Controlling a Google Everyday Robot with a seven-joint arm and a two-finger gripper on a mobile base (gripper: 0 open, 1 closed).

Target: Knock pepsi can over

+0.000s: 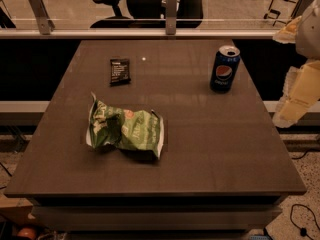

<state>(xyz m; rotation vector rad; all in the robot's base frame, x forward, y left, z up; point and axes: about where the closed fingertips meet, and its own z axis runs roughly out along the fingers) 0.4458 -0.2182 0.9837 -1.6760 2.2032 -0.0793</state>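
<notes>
Pepsi can: the pepsi can [225,69] stands upright on the far right part of the counter [210,154], silver top up, round logo facing the near side.
End effector: the end effector [297,95], a pale cream shape, hangs off the counter's right edge, partly cut by the picture's border.
Can and end effector: the can sits to the left of the end effector and a little farther back; the two are apart, with bare counter and the counter's edge between them.
End effector state: how far open it is cannot be told; it holds nothing that shows.
Snack bag: a crumpled green snack bag [125,130] lies left of centre, nearer than the can.
Packet: a small flat black packet [120,71] lies on the far left, well apart from the can.
Background: an office chair [145,4] stands beyond the far rail [100,33].
</notes>
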